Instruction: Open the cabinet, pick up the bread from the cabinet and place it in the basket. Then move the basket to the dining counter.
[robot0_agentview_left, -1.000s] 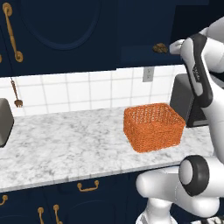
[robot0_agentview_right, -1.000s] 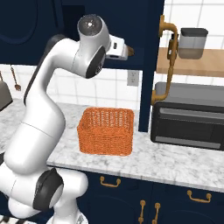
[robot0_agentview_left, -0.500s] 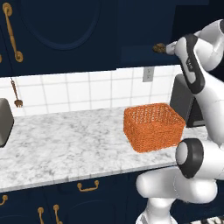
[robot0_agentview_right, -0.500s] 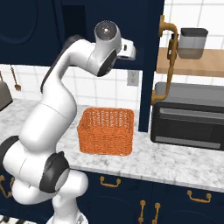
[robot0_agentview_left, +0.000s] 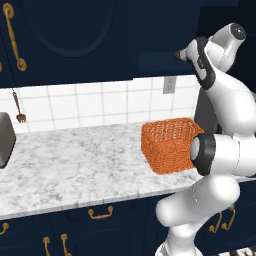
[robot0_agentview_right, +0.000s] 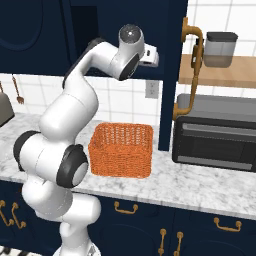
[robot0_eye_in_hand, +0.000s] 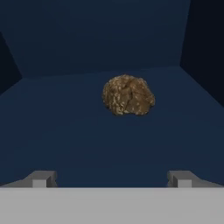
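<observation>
- Left base view: the white arm climbs from the 5 o'clock corner and bends up to about 2 o'clock, where the gripper (robot0_agentview_left: 178, 54) reaches into the dark opening of the cabinet (robot0_agentview_left: 165, 35). The orange basket (robot0_agentview_left: 170, 145) sits on the marble table (robot0_agentview_left: 70, 170) just right of centre, with nothing in it as far as I can see. No writing shows anywhere.
- Right base view: the wrist sits near 12 o'clock, pointed at the cabinet's open side; the cabinet's open door (robot0_agentview_right: 172, 75) stands edge-on at about 1 o'clock. The basket stands below it, at about 6 o'clock from the hand. A dark oven (robot0_agentview_right: 217, 132) is at 3 o'clock, and a grey canister (robot0_agentview_right: 220, 49) rests on the wooden shelf (robot0_agentview_right: 220, 75) above it. Neither carries a label I can read.
- Hand view: the bread (robot0_eye_in_hand: 128, 95) lies on the cabinet's navy shelf floor, just above centre, well ahead of the fingertips (robot0_eye_in_hand: 41, 178) at 7 and 5 o'clock. The jaws stand fully spread, with nothing between them.
- My read: the door is open and the reach for the bread is under way. Next, I'd say, push forward until the tips straddle the lump, then close gently.
</observation>
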